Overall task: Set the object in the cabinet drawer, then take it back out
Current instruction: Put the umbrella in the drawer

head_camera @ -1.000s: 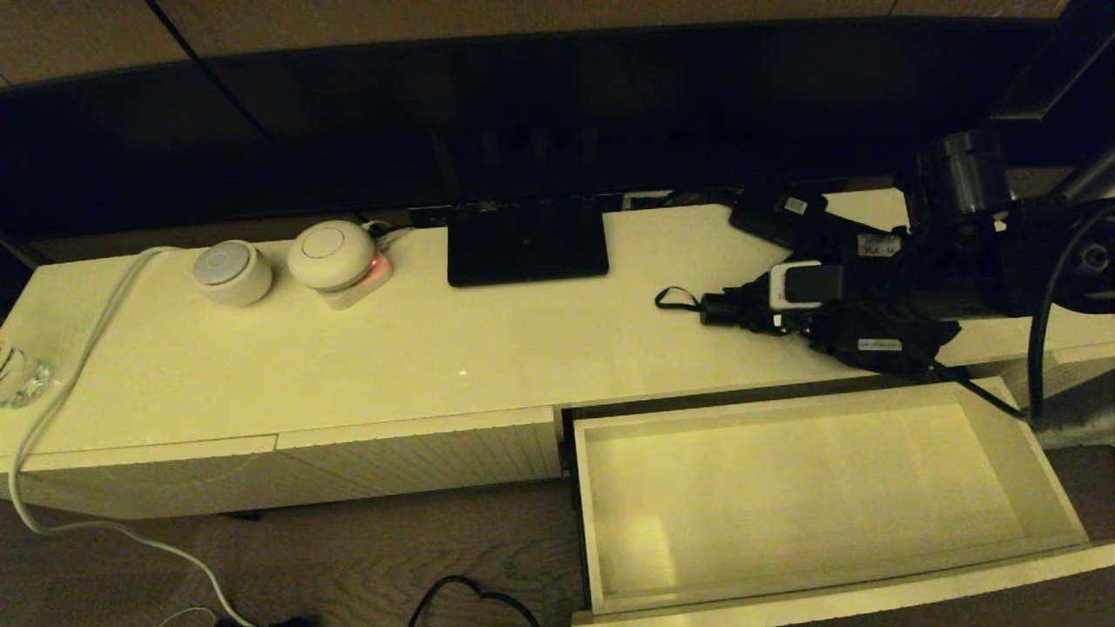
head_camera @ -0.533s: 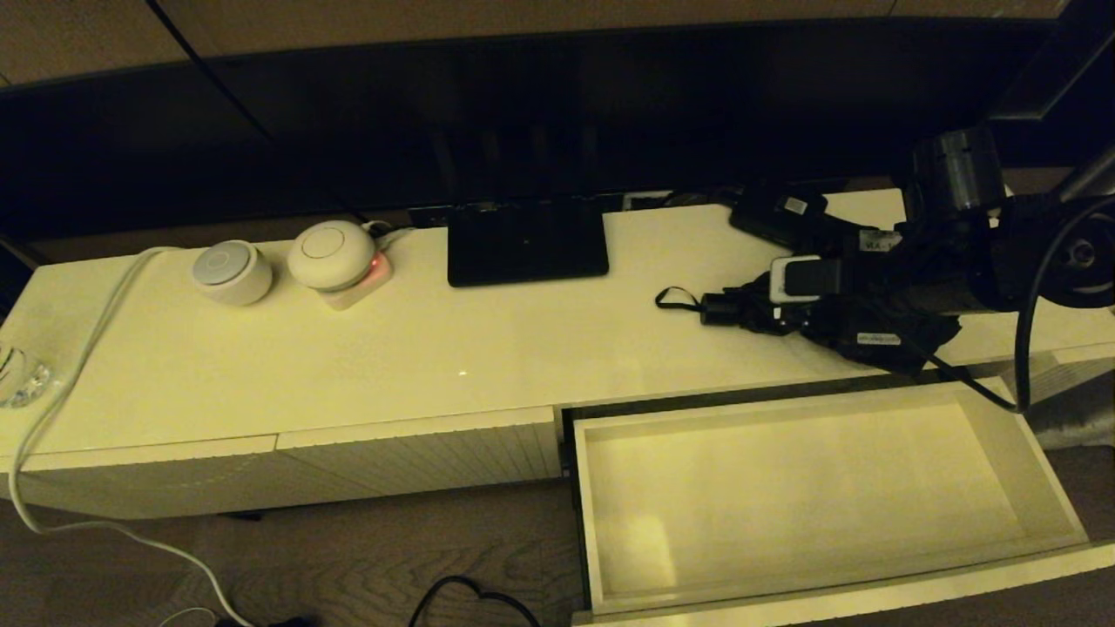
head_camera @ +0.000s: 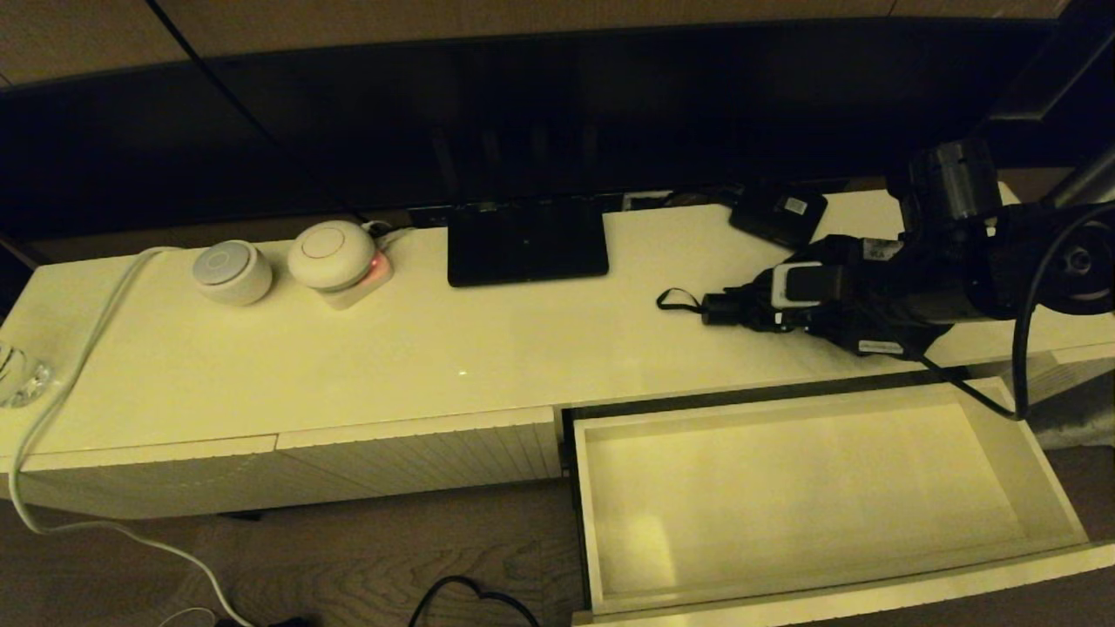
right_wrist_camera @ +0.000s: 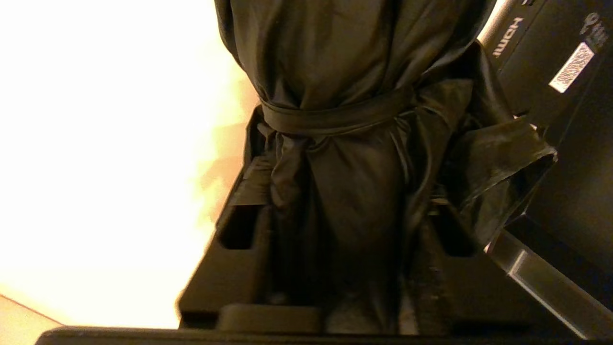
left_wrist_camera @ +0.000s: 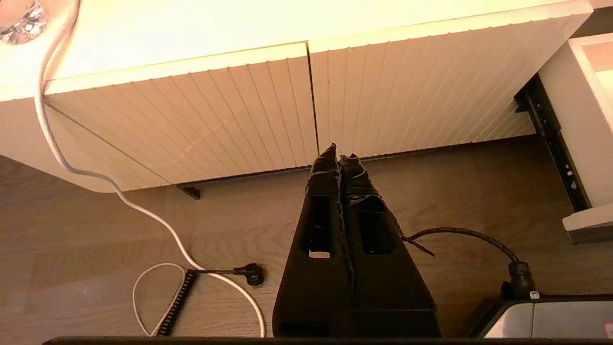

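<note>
Umbrella [right_wrist_camera: 335, 143] | clamped in right hand [right_wrist_camera: 335, 211] | box [right_wrist_camera: 565, 62] reads "HDMI"

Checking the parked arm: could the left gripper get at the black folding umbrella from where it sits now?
Probably not. The left gripper hangs shut below the ribbed cabinet front, while the black folding umbrella lies atop the cabinet's far right, clamped by the right gripper.

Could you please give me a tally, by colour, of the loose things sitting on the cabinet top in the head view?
Black: 2, the folding umbrella and the small flat box
White, round: 2, one device and another device
Clear glass: 1, an object at the left edge
Total: 5
</note>
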Controlling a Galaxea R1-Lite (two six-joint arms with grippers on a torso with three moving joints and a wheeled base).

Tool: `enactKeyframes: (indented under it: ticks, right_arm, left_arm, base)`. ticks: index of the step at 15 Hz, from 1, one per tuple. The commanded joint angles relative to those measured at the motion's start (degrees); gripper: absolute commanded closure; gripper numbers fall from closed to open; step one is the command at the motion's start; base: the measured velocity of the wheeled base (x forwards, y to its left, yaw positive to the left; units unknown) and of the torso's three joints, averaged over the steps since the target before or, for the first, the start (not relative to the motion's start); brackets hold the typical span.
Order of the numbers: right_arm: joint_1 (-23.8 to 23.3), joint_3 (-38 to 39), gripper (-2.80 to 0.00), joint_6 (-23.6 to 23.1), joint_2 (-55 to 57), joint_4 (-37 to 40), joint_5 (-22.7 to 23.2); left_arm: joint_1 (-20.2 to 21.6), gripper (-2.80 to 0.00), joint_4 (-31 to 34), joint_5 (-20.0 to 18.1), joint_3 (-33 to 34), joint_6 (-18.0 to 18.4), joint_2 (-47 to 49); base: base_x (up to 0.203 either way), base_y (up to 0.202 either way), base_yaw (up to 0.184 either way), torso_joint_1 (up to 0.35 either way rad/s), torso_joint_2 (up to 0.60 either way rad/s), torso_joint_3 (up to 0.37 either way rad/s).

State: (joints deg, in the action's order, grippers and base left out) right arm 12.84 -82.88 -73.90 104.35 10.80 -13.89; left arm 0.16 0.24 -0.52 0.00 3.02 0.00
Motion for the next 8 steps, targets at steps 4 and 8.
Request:
enactKeyframes:
  ticks: [4, 8]
  right_arm:
    - [-0.09, 3.86, 0.0, -0.28, -2.19, -0.44, -0.01]
    - [-0.01, 6.48, 0.0, -0.64, -6.06, -3.65, -0.17]
  left_arm:
    - [0.02, 0.0, 0.02, 0.0, 0.18, -0.01, 0.0]
    - [0.02, 0.0, 0.02, 0.0, 0.18, -0.02, 0.0]
  base:
    - [0.0, 0.0, 0.0, 0.0, 0.0, 0.0]
    - [0.0, 0.0, 0.0, 0.0, 0.0, 0.0]
